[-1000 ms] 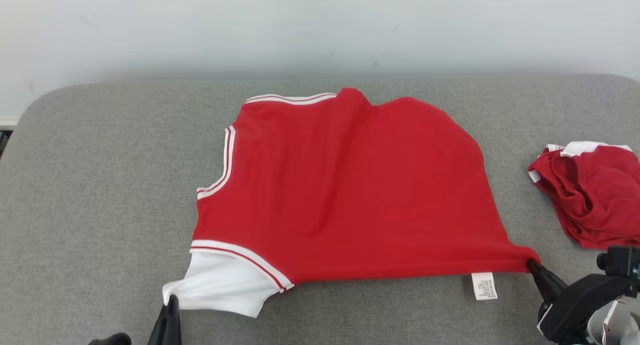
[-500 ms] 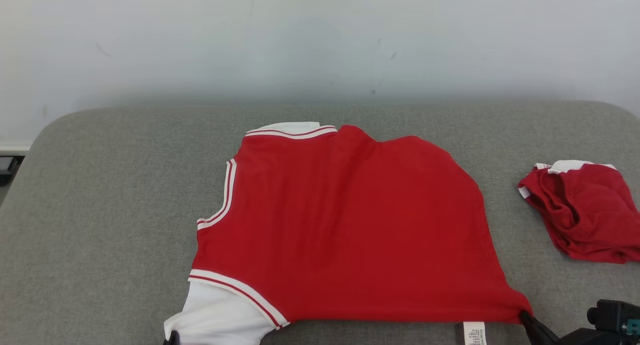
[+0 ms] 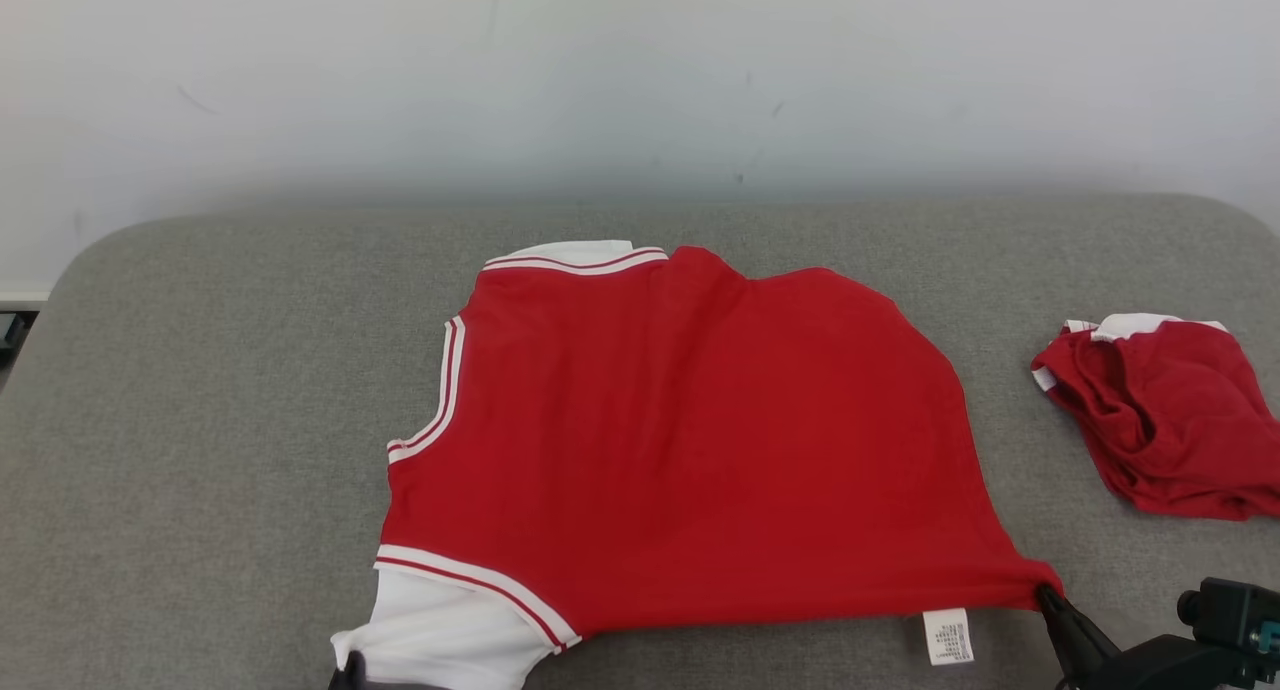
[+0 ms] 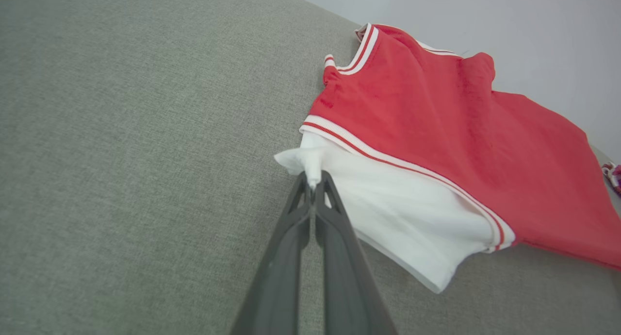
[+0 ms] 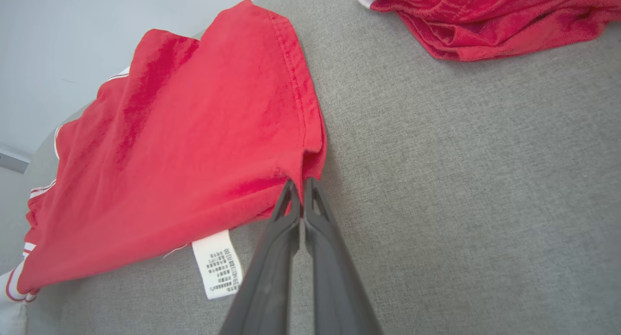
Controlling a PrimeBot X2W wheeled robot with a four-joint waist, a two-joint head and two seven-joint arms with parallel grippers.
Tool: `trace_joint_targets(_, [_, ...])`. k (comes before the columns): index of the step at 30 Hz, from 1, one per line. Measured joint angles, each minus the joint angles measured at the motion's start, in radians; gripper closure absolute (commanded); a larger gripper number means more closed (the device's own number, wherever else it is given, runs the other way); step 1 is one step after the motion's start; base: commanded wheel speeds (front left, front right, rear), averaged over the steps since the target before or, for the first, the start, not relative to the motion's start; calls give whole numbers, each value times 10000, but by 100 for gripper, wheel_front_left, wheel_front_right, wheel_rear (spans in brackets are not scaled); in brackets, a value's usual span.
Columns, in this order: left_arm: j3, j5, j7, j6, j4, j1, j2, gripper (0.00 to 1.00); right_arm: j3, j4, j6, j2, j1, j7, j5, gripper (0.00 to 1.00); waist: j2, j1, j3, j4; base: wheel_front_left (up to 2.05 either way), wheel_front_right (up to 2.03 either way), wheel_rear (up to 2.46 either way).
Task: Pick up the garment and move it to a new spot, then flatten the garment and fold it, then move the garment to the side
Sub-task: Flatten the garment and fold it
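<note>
I am clenching both claws on the red shirt (image 3: 700,440), which is lying spread across the middle of the desk (image 3: 200,370), its near hem running along the front edge. My left claw (image 4: 313,182) is pinching the tip of the white sleeve (image 4: 402,213) towards the front-left, fingers pressed tight together with a nub of cloth between them. My right claw (image 5: 301,189) is biting the red hem corner towards the front-right, just past the white label (image 3: 947,635), and it is shut on the cloth as well.

Judging by how things are lying, I am somewhere in the flattening step. The shirt is resting on the desk, not hanging, and the near hem is pulling fairly straight between my two grips. The far part is looking less tidy — a soft ridge is running up the back towards the far edge, and the right side is sloping in rather than lying square. No fold is showing yet, so the folding and the move to the side are both waiting to be done.

A second red garment (image 3: 1170,420) is sitting bunched by the right edge, well apart from the one I am holding — that side is already taken up.
</note>
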Motion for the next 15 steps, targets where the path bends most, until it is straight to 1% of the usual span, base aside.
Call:
trace_joint_targets(6, [38, -29, 88, 69, -144, -138, -4, 100, -13, -309, -2, 125, -301, 102, -232, 100, 1, 0, 213, -1, 0, 0, 0])
trace_joint_targets(15, [276, 31, 58, 71, -1001, -1469, 79, 100, -261, -1066, 0, -13, -1468, 186, -708, 100, 0, 1, 230, -9, 0, 0, 0])
